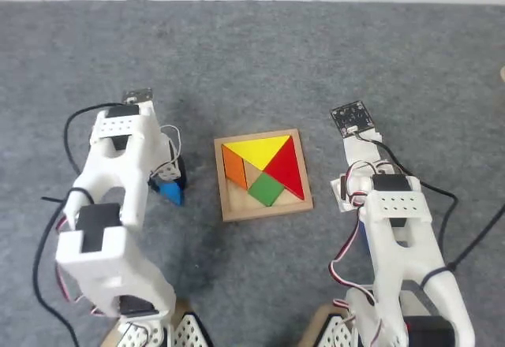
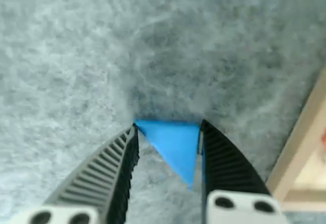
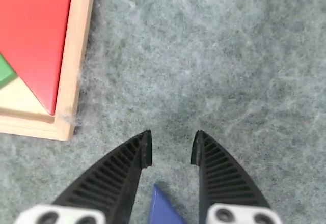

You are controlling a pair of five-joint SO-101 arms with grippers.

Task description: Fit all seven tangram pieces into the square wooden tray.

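Tray: the square wooden tray point(image 1: 267, 210) lay at the centre of the high view on the grey worktop point(image 1: 237, 63), between the two arms.
Placed: four coloured pieces sat inside it. A yellow triangle point(image 1: 260, 151) lay along the upper edge, a red triangle point(image 1: 290, 172) on the right side, an orange piece point(image 1: 234, 172) on the left, and a green square point(image 1: 267, 189) low in the middle.
Unclear: a tan patch showed between the orange piece and the green square, and I could not tell whether it was a piece or bare tray floor.
Gaps: pale bare floor showed in the tray's lower corners.
Left tool: the left tool point(image 2: 168, 127) was closed on a light blue triangle point(image 2: 173, 145), with a finger pressed against each side. It was left of the tray in the high view, near it but apart. I could not tell whether the triangle was lifted or resting on the worktop.
Right tool: the right tool point(image 3: 170, 145) stood partly open with nothing between its fingers, over bare worktop just right of the tray's lower right corner. A dark blue piece point(image 3: 163, 211) lay under it, back from the fingertips and not gripped.
Done: by my judgement, a little over half the pieces were in.
Left to do: both blue pieces were outside the tray and had to go into the lower gaps. The seventh piece depended on what the tan patch was.
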